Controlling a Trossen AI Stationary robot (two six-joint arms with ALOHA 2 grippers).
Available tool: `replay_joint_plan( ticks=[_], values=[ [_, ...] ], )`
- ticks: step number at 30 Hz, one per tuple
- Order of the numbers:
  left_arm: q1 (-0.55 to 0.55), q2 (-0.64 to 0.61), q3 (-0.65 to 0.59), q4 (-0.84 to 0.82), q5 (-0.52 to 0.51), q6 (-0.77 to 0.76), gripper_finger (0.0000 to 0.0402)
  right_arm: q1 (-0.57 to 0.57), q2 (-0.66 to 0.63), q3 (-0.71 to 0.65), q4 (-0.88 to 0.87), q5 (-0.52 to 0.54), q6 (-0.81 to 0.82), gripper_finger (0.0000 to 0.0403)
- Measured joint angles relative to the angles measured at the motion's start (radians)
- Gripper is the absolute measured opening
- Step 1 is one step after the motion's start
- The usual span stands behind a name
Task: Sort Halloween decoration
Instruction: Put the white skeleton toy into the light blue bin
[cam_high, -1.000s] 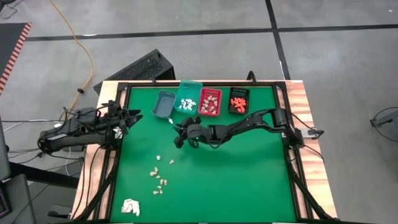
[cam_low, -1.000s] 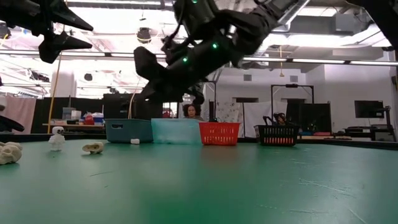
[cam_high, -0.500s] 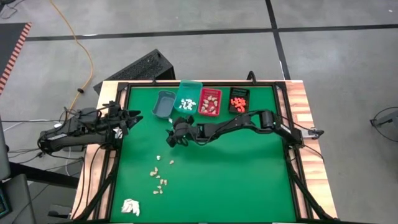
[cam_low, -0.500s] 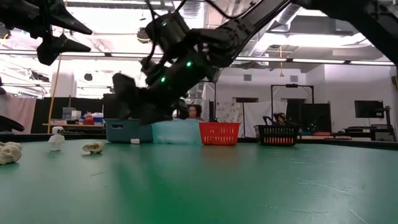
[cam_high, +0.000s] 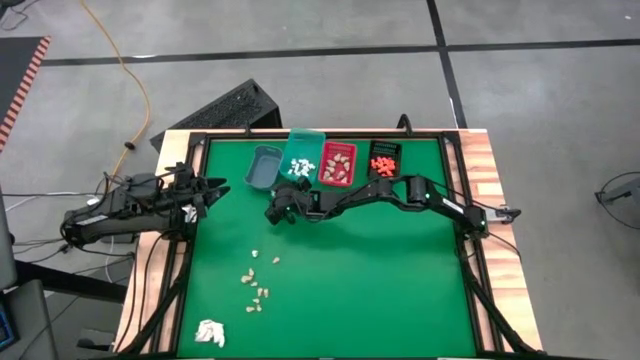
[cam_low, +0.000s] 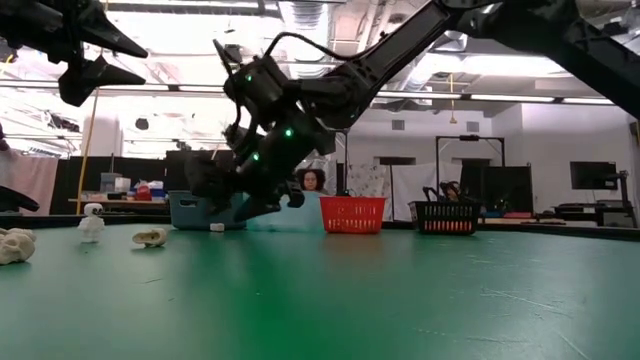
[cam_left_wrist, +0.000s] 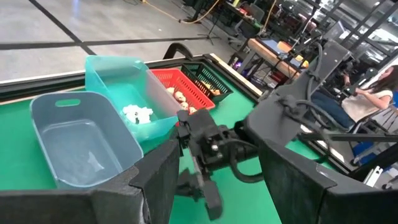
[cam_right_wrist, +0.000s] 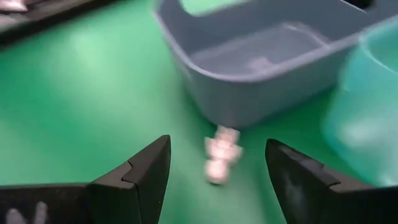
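Observation:
A tiny white decoration piece (cam_right_wrist: 221, 160) lies on the green mat just in front of the empty grey bin (cam_right_wrist: 261, 68). My right gripper (cam_right_wrist: 217, 180) hovers open close behind it, one finger on either side, touching nothing. In the high view this gripper (cam_high: 275, 210) is near the grey bin (cam_high: 263, 167). The teal bin (cam_high: 300, 160) holds white pieces, the red bin (cam_high: 337, 163) tan ones, and the black bin (cam_high: 383, 162) orange ones. Several tan pieces (cam_high: 256, 286) lie loose on the mat. My left gripper (cam_high: 218, 186) waits open at the left edge, raised.
A white papery wad (cam_high: 209, 332) lies at the near left corner. In the low view a small white figure (cam_low: 92, 222) and a tan piece (cam_low: 150, 237) sit on the mat at the left. A person (cam_left_wrist: 367, 93) sits beyond the table.
My right gripper has moved toward the table's left and far edges and come down, ending low over the mat by the white piece in front of the grey bin. The arm has stretched out flatter. The pieces and bins have stayed where they were.

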Motion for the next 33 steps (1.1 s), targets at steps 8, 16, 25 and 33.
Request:
replay_joint_plan(
  ticks=[8, 16, 25, 33],
  values=[
    [0.0, 0.0, 0.0, -0.027, -0.019, 0.001, 0.021, -0.014, 0.0, -0.001, -0.067, -0.04, 0.0, 0.0206],
    [0.0, 0.0, 0.0, -0.03, -0.027, 0.012, 0.021, -0.006, -0.001, -0.001, -0.095, -0.05, 0.0, 0.0093],
    [0.0, 0.0, 0.0, -0.03, -0.027, 0.011, 0.021, 0.039, -0.004, 0.004, -0.105, -0.062, 0.0, 0.0012],
    [0.0, 0.0, 0.0, -0.031, -0.027, 0.01, 0.021, 0.119, -0.003, 0.131, -0.216, -0.08, -0.001, 0.0004]
  ],
)
